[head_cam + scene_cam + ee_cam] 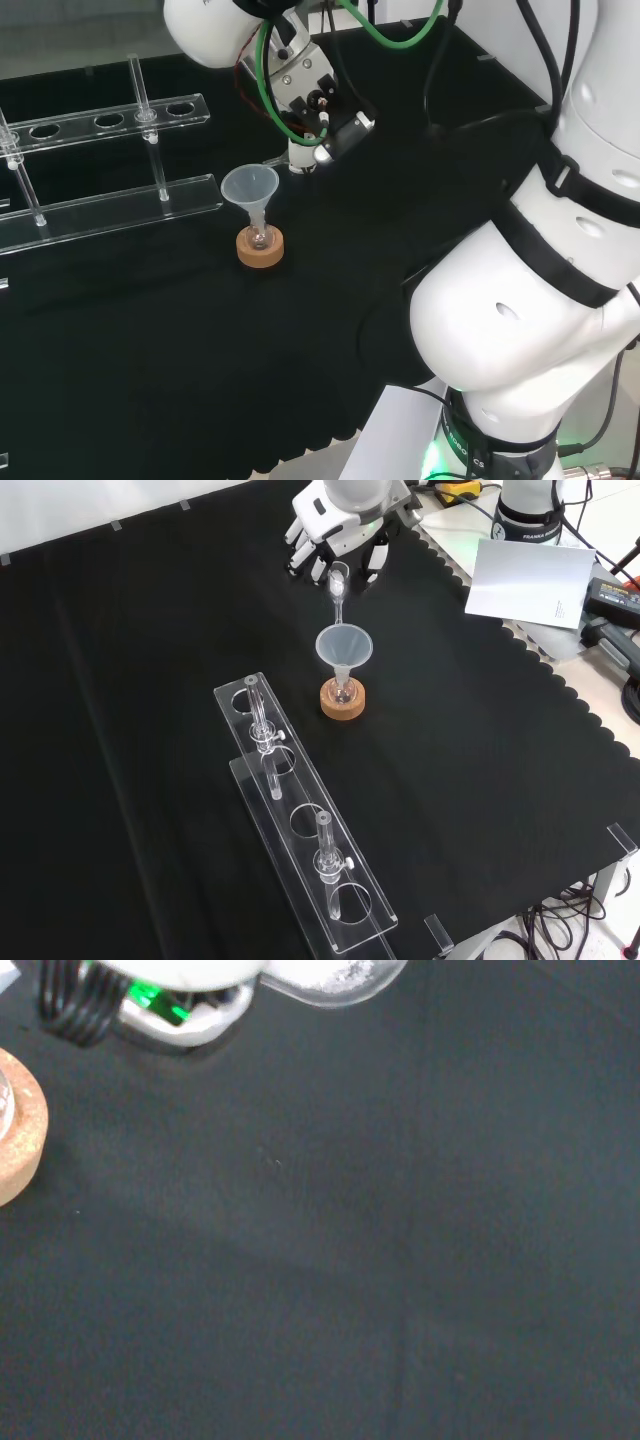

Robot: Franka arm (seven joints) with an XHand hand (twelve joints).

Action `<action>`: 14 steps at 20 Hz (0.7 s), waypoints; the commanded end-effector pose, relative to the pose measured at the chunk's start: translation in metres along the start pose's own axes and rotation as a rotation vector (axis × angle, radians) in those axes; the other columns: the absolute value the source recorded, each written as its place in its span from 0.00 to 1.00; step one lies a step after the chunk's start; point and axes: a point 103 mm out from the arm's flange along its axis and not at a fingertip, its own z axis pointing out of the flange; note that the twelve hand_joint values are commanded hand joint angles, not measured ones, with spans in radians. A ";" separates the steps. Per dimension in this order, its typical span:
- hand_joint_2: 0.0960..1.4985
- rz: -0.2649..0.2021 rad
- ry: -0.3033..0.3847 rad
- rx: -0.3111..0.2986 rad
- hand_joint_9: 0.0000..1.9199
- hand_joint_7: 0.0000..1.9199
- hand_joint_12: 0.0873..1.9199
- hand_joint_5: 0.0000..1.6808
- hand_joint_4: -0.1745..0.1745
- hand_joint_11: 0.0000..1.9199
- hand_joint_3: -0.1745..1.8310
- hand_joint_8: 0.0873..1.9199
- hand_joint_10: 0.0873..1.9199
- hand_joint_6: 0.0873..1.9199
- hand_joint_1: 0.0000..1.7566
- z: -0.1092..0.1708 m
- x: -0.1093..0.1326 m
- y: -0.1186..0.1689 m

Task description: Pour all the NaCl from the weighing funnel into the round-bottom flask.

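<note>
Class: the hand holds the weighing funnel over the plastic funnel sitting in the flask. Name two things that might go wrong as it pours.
1. The weighing funnel's narrow stem hangs near the far rim of the plastic funnel, not over its centre; salt may land on the cloth.
2. The flask is small and sits in a cork ring with the wide funnel on top; a nudge from the hand may tip it.
</note>
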 end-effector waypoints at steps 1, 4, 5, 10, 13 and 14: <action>0.42 0.004 -0.040 0.006 0.49 0.29 0.56 0.79 1.00 0.39 0.37 0.32 0.15 0.25 0.64 -0.003 0.003 0.001; 0.42 0.007 -0.060 0.009 0.49 0.29 0.56 0.79 1.00 0.39 0.37 0.32 0.15 0.25 0.64 -0.005 0.004 0.001; 0.42 0.007 -0.066 0.011 0.49 0.29 0.56 0.79 1.00 0.39 0.37 0.32 0.15 0.25 0.64 -0.005 0.004 0.001; 0.42 0.008 -0.078 0.014 0.49 0.29 0.56 0.78 1.00 0.39 0.37 0.32 0.15 0.25 0.64 -0.005 0.006 0.000; 0.42 0.009 -0.091 0.015 0.49 0.29 0.56 0.78 1.00 0.39 0.37 0.32 0.15 0.26 0.64 -0.006 0.008 -0.001; 0.42 0.009 -0.097 0.016 0.49 0.29 0.56 0.78 1.00 0.39 0.37 0.32 0.15 0.26 0.64 -0.008 0.008 0.000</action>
